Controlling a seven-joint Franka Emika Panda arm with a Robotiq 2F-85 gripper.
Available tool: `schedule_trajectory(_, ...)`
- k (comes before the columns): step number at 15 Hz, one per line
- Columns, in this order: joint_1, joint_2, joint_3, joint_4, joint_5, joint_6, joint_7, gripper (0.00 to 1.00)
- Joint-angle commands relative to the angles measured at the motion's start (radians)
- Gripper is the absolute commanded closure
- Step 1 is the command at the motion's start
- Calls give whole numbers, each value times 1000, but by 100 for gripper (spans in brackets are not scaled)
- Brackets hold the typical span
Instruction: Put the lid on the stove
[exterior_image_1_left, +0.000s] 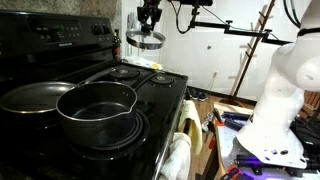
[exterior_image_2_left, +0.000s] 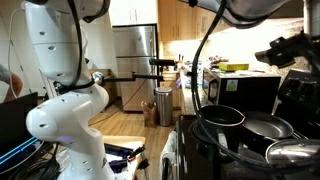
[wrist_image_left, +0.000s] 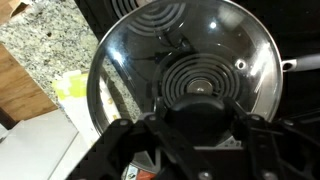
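Observation:
The lid (exterior_image_1_left: 145, 40) is round clear glass with a silver rim and a dark centre knob. My gripper (exterior_image_1_left: 150, 20) is shut on the knob and holds the lid in the air above the back right part of the stove (exterior_image_1_left: 165, 88). In the wrist view the gripper (wrist_image_left: 200, 118) clasps the knob from both sides. The glass lid (wrist_image_left: 130, 60) spreads out below it, and a coil burner (wrist_image_left: 200, 80) of the black cooktop shows through the glass. The lid is not touching the stove.
A deep dark pot (exterior_image_1_left: 97, 108) stands on the front burner and a shallow grey frying pan (exterior_image_1_left: 35, 97) on the one beside it; both also show in an exterior view, the pot (exterior_image_2_left: 222, 117) and the pan (exterior_image_2_left: 268, 127). A granite counter (wrist_image_left: 50, 40) lies beside the stove.

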Motion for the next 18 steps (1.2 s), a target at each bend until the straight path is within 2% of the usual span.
schedule_trajectory(1, -41, 97, -30, 108, 56, -12, -116, 66)
schedule_trajectory(7, -105, 256, -59, 232, 127, -14, -279, 66)
schedule_trajectory(13, -144, 377, -43, 352, 144, -22, -389, 66)
schedule_trajectory(18, -178, 438, -16, 396, 195, -37, -469, 66)
